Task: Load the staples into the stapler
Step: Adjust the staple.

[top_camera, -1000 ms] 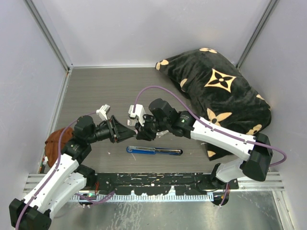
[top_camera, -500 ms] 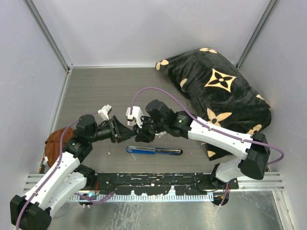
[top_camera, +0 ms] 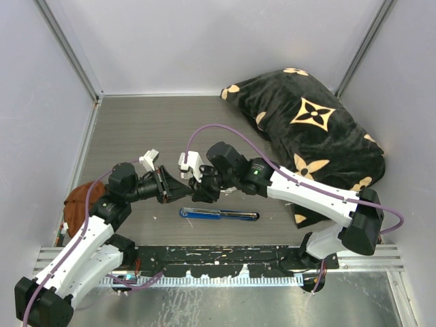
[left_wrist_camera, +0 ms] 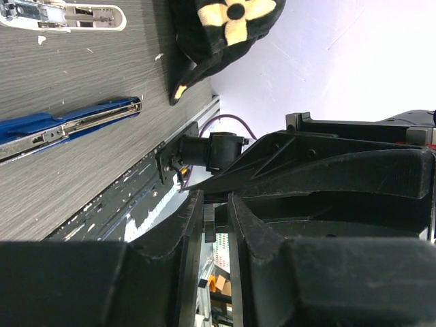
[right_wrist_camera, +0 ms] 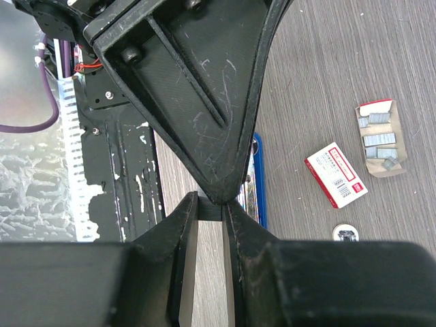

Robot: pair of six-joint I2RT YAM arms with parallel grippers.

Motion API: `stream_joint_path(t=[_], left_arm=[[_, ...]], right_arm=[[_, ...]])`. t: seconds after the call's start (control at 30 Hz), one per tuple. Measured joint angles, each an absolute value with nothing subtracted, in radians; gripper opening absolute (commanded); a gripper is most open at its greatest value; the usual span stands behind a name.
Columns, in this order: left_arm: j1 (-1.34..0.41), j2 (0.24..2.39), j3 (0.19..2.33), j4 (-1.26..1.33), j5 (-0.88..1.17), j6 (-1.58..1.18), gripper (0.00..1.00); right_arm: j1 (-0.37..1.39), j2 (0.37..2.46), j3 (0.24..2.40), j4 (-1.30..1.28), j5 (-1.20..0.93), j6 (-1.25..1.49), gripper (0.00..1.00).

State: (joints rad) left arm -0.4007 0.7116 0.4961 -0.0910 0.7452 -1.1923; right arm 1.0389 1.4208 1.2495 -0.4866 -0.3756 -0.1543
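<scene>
- Blue with black trim, the stapler (top_camera: 219, 214) lies flat on the grey wood-grain table (top_camera: 136, 129). It runs left to right, and no gripper touches it. In the left wrist view its silver inner channel shows along its length.
- Above the stapler's left end, and a little farther from the arm bases, the left gripper (top_camera: 182, 190) and the right gripper (top_camera: 193, 189) meet tip to tip in the air.
- Silvery-grey, the staples (right_wrist_camera: 210, 210) sit as a small block at that meeting point, off the table. They are lodged in the slot between the right gripper's fingers (right_wrist_camera: 187, 225).
- Both right fingers press against the block. The pointed tip of the left gripper touches the block from the other side.
- In the left wrist view the left fingers (left_wrist_camera: 187, 231) stand close together with only a slim gap. A thin dark sliver sits in that gap, and I cannot tell whether they pinch it.
- A red-and-white cardboard box (right_wrist_camera: 336, 175) lies on the table well to one side of the stapler.
- Past the box, still farther from the stapler, an open brown card tray (right_wrist_camera: 381, 139) holds several grey staple blocks.
- A white oblong piece (left_wrist_camera: 61, 15) with metal parts lies roughly parallel to the stapler, well apart from it.
- A black cushion (top_camera: 313, 129) with yellow flower motifs fills the far right corner beyond the stapler.
</scene>
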Motion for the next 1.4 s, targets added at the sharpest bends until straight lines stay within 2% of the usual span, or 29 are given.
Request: stream_joint_path(t=[0.27,0.7,0.93,1.23,1.4], left_arm=[[-0.401,0.708,0.492,-0.095,0.744,-1.193,0.17],[-0.401,0.693,0.480,-0.092,0.739,-1.206,0.12],[-0.401,0.684,0.462,-0.078,0.738,-1.235,0.11],[-0.401,0.670,0.460,-0.036,0.748,-1.283,0.11],[-0.401,0.715,0.471,0.008,0.793,-1.315,0.11]], right_arm=[[1.039,1.421,1.250,-0.486,-0.367,-0.151,0.20],[1.040,1.414,1.249,-0.486,-0.333,-0.138,0.49],[1.030,1.338,1.213,-0.463,-0.332,-0.126,0.55],[0.956,1.097,0.939,-0.223,-0.387,-0.018,0.63],[0.960,0.952,0.701,0.076,-0.390,0.060,0.63]])
